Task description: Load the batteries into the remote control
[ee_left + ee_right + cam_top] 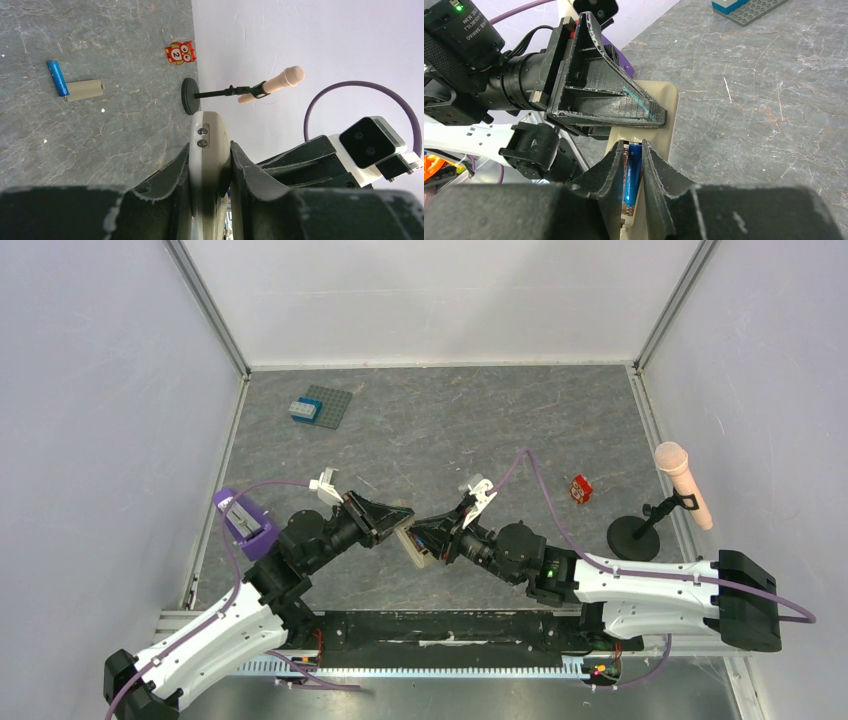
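My left gripper [210, 150] is shut on the white remote control [210, 142] and holds it on edge above the table; in the top view the remote [415, 545] sits between the two grippers. My right gripper [633, 147] is opening around a blue battery [633, 175], with the battery lying in the open recess on the remote's back [659, 135]. The left gripper's finger [609, 100] clamps the remote's far end. A second blue battery [57, 77] lies on the table beside a tan cover piece [84, 90].
A red owl toy [580, 488] lies right of centre, and a toy microphone on a black stand [680, 485] is at the right wall. A grey studded plate with a blue brick [318, 406] sits at the back left. White walls enclose the table.
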